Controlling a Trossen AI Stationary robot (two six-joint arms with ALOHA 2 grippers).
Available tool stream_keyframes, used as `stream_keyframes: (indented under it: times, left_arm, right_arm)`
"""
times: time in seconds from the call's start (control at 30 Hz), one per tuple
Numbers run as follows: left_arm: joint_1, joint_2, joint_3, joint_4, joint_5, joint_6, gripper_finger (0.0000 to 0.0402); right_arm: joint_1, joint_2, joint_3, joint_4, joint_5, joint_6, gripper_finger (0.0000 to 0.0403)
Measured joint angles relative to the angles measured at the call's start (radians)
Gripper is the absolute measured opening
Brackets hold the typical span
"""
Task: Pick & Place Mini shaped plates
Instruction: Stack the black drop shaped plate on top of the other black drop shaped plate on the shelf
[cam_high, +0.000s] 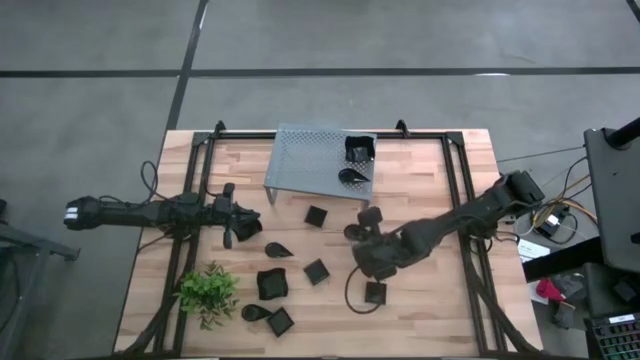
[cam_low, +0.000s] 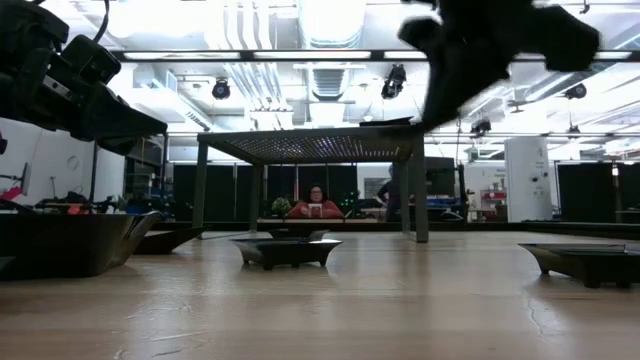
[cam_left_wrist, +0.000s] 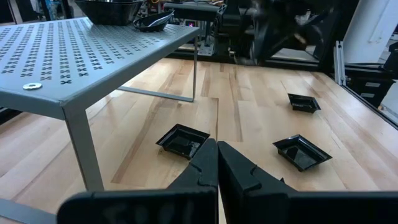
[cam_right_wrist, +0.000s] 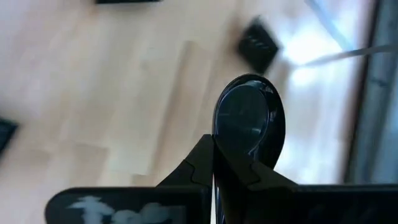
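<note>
My right gripper hangs above the table's middle, shut on a black teardrop plate. Other mini shaped plates lie flat on the wood: squares, teardrops, and a larger one. A square dish and a teardrop sit on the grey rack. My left gripper waits shut at the table's left, touching nothing. My right gripper pinches the teardrop plate's narrow end between its two fingers. The fingers slant down from the table's right side. The plate's round end sticks out beyond the fingertips, and the plate is lifted clear of the table.
A small green plant stands near the front left. The rack stands on thin legs at the table's far middle. A black frame runs along the table's sides. Bare wood lies at the front right.
</note>
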Motion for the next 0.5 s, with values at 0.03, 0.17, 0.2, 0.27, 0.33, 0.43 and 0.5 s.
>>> stream_keyframes:
  times: [0.03, 0.17, 0.2, 0.27, 0.33, 0.43, 0.5]
  left_arm:
    - [0.000, 0.000, 0.000, 0.000, 0.000, 0.000, 0.0000]
    - [0.000, 0.000, 0.000, 0.000, 0.000, 0.000, 0.0000]
    - [0.000, 0.000, 0.000, 0.000, 0.000, 0.000, 0.0000]
    - [0.000, 0.000, 0.000, 0.000, 0.000, 0.000, 0.0000]
    - [0.000, 0.000, 0.000, 0.000, 0.000, 0.000, 0.0000]
    - [0.000, 0.000, 0.000, 0.000, 0.000, 0.000, 0.0000]
    - [0.000, 0.000, 0.000, 0.000, 0.000, 0.000, 0.0000]
  right_arm:
    - [-0.004, 0.000, 0.028, -0.022, 0.012, -0.011, 0.0008]
    - [-0.030, -0.001, 0.132, -0.083, 0.028, -0.065, 0.0008]
    - [-0.040, -0.001, 0.157, -0.093, 0.028, -0.078, 0.0008]
    - [-0.064, -0.001, 0.204, -0.118, 0.028, -0.101, 0.0008]
    - [-0.095, -0.001, 0.247, -0.154, 0.028, -0.112, 0.0008]
    - [-0.153, -0.001, 0.291, -0.193, 0.030, -0.132, 0.0008]
    - [-0.197, -0.001, 0.310, -0.224, 0.029, -0.137, 0.0008]
